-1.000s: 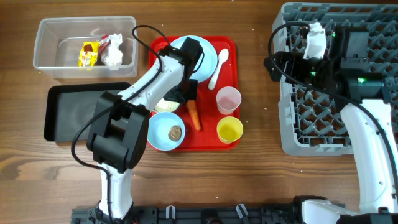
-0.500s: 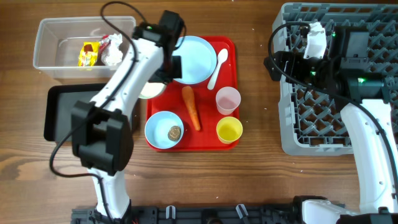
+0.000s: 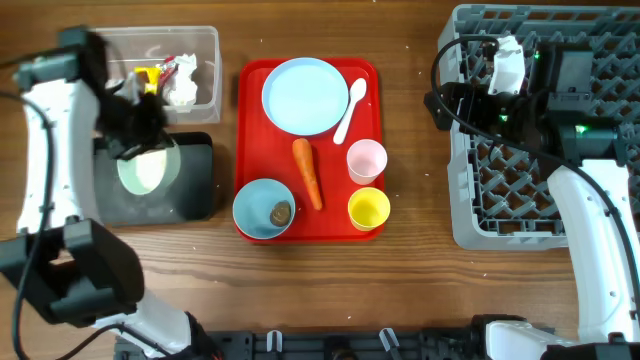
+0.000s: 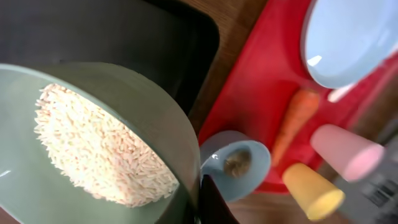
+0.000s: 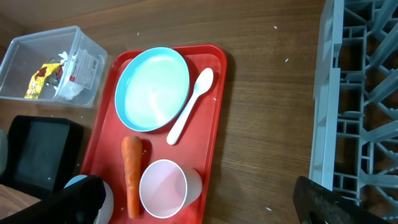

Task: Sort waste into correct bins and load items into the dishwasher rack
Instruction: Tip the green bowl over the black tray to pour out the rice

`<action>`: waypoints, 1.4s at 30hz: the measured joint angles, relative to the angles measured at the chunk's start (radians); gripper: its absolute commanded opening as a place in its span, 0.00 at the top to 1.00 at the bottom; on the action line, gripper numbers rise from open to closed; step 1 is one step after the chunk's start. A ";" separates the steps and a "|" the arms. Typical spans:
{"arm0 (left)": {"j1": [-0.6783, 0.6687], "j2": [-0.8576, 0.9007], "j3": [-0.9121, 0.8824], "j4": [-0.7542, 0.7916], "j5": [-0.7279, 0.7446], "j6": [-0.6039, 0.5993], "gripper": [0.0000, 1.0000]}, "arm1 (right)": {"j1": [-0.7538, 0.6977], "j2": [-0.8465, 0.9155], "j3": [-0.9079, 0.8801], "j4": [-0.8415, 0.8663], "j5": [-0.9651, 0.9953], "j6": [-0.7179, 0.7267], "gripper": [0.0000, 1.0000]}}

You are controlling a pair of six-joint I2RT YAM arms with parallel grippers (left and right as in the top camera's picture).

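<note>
Rice bowl (image 3: 146, 170) over black tray (image 3: 197, 195) — left gripper (image 3: 135, 125) clamped on its rim.
Right gripper (image 3: 447, 100) — jaws wide, empty, above dishwasher rack (image 3: 500, 210).

Overhead: table (image 3: 420, 250) viewed straight down, whole layout framed. Left wrist: rice bowl (image 4: 143, 93) seen very close, black tray (image 4: 124, 31) beneath. Right wrist: red tray (image 5: 200, 130) seen obliquely from farther off, rack (image 5: 348, 93) at right edge. Shared by all three: red tray, plate (image 5: 152, 87), carrot (image 5: 132, 168).
</note>
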 measured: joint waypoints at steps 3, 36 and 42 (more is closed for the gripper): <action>0.129 0.001 -0.059 0.022 0.186 0.162 0.96 | 0.000 0.000 0.000 0.000 0.000 0.000 0.00; 0.493 0.005 -0.408 0.101 1.210 0.494 0.96 | 0.000 0.000 0.000 -0.024 0.000 0.023 0.00; 0.493 0.005 -0.408 0.098 1.222 0.494 0.96 | 0.000 0.000 0.000 -0.030 0.000 0.023 0.01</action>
